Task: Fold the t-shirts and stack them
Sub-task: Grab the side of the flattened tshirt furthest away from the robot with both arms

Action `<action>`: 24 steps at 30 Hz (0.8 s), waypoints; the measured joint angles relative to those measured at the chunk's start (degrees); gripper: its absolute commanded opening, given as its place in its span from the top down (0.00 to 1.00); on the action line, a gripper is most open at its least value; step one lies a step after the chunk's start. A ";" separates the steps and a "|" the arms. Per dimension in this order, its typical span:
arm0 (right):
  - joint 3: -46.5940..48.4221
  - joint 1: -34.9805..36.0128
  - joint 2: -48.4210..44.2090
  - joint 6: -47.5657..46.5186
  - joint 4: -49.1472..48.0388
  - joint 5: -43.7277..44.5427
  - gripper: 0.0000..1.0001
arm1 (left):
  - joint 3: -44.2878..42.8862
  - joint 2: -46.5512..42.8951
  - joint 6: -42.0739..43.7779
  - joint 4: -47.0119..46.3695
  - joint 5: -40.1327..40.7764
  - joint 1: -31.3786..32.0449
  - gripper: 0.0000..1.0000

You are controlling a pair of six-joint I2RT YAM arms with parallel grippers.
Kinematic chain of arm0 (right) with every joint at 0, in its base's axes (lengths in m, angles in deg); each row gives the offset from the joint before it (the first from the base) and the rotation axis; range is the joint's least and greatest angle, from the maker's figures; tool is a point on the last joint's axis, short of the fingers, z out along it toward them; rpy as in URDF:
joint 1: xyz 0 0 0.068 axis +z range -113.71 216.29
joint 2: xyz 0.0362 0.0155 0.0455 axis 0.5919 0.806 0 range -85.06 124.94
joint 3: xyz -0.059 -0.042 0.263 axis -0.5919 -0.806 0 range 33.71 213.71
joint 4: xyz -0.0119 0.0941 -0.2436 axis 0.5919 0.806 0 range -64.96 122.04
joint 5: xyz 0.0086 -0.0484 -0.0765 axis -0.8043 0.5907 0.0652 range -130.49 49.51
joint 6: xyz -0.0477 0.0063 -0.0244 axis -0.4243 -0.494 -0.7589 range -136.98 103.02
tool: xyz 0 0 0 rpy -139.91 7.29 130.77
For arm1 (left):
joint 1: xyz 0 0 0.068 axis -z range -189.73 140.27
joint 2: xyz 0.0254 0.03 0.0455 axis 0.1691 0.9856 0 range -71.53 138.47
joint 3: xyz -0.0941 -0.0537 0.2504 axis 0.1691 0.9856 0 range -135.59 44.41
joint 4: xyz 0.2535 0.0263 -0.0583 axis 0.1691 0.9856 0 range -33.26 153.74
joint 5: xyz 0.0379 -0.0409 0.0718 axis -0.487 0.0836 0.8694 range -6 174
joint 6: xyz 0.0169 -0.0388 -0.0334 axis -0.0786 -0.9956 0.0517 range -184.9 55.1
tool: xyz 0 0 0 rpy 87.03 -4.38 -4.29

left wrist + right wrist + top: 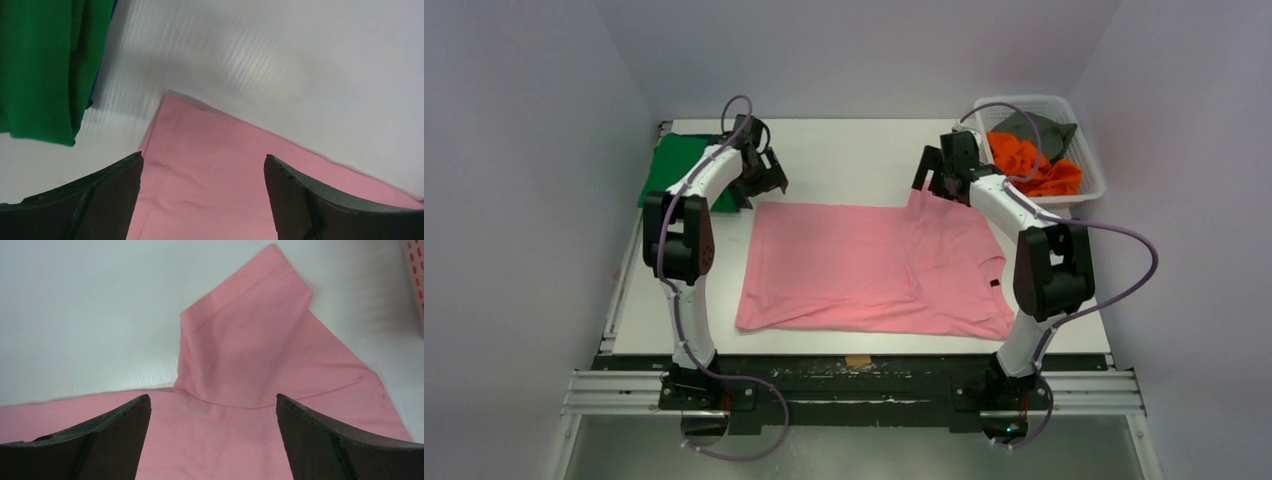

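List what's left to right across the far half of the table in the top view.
green t-shirt → left tool → right tool → orange t-shirt in white basket. Pink t-shirt overlaps both tools sideways, so left out.

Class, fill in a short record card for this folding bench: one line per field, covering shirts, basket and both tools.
Pink t-shirt: spread out, centre, sleeve sticking out at far right
Green t-shirt: folded, far left
Basket: far right, holds orange shirt and grey shirt
Left tool: open, over pink shirt's far-left corner
Right tool: open, over that sleeve
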 measured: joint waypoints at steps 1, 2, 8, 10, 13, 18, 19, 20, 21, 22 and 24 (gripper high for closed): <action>0.35 -0.02 0.96 -0.20 -0.09 -0.20 0.08 | -1.36 2.05 0.44 0.13 -0.02 -0.17 0.13; 0.37 -0.15 1.81 -0.31 -0.15 -0.46 0.08 | -2.25 3.76 0.87 0.20 -0.15 -0.44 0.15; -1.92 -1.16 2.80 -0.42 -0.33 -2.05 0.09 | -3.06 8.22 1.36 0.04 -3.87 -3.30 0.13; -3.72 -1.42 2.12 -0.35 -1.09 -2.51 0.09 | -3.06 8.24 1.33 -0.92 -5.68 -4.09 0.13; -7.74 -1.62 0.63 -0.07 -2.14 -3.63 0.09 | -3.54 8.63 0.90 -2.25 -8.57 -4.63 0.13; -10.67 -1.73 -0.61 0.09 -2.14 -4.87 0.09 | -3.87 9.22 0.09 -4.44 -11.56 -4.61 0.17; -10.67 -1.73 -0.87 0.11 -2.21 -4.92 0.09 | -3.96 9.35 -0.26 -4.81 -12.28 -4.61 0.18; -10.67 -1.73 -1.18 0.13 -2.27 -5.03 0.09 | -4.15 9.64 -0.63 -5.14 -13.20 -4.61 0.20; -10.67 -1.77 -1.64 0.13 -2.27 -5.05 0.09 | -4.52 9.94 -0.76 -5.27 -13.97 -4.61 0.23; -10.67 -1.79 -2.03 0.13 -2.29 -5.05 0.09 | -4.57 10.03 -0.83 -5.66 -14.43 -4.61 0.27; -10.67 -1.86 -2.95 0.11 -2.34 -5.03 0.10 | -4.31 10.08 -0.98 -6.69 -15.43 -4.61 0.36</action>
